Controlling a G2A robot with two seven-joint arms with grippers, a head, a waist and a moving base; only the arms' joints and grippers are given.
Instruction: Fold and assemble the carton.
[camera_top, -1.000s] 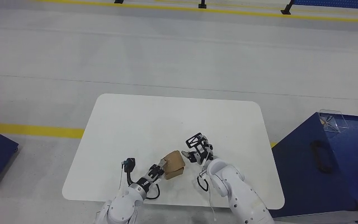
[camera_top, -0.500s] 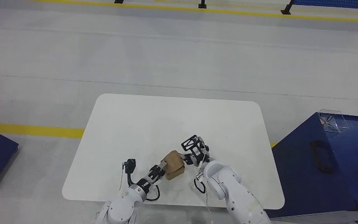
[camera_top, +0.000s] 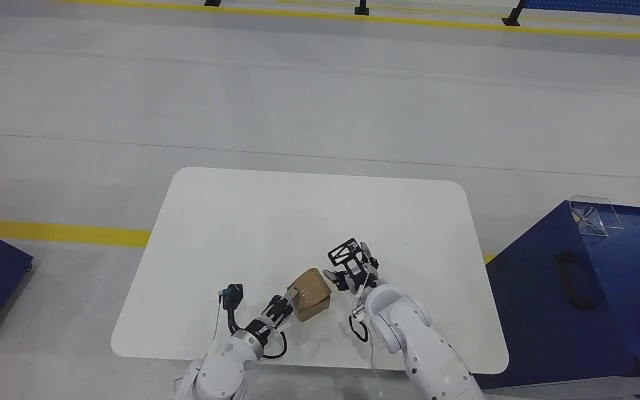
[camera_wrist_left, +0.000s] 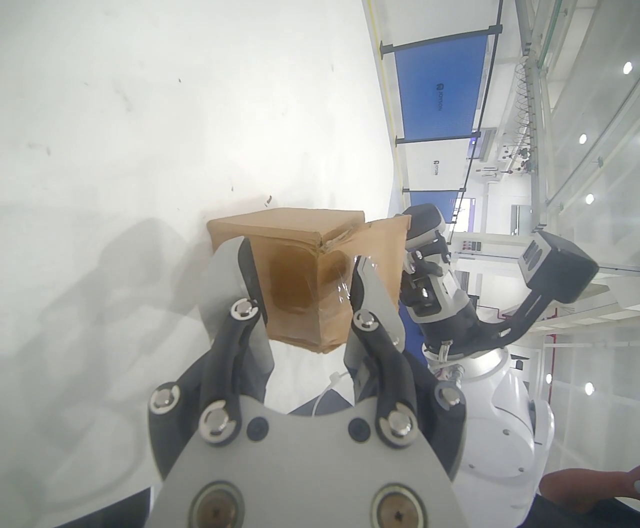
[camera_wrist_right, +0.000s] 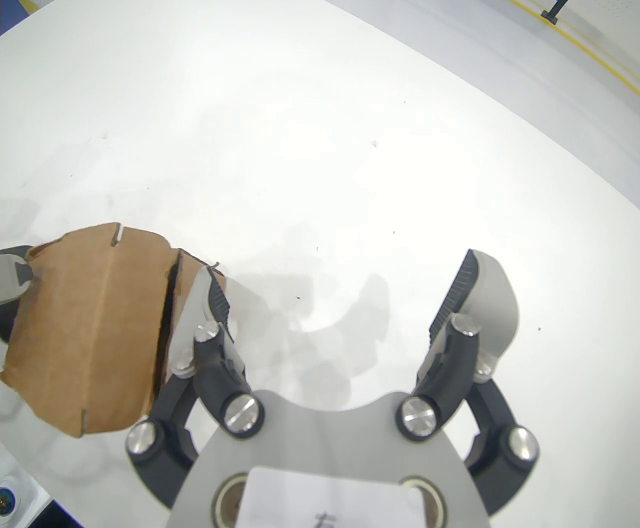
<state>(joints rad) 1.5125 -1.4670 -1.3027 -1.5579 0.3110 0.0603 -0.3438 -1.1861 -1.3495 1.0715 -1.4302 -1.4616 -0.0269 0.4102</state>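
A small brown carton stands on the white table near its front edge, its flaps partly folded. My left gripper holds it from the front-left: in the left wrist view the gripper is shut across one corner of the carton. My right gripper is just right of the carton. In the right wrist view that gripper is open with bare table between its fingers, and one finger lies against the edge of the carton.
The table's far and left parts are bare white surface. A blue ramp-like platform stands off the table's right side. The table's front edge runs close behind both arms.
The right gripper moved left up to the carton's side, then eased slightly back. The left gripper and the carton barely shifted.
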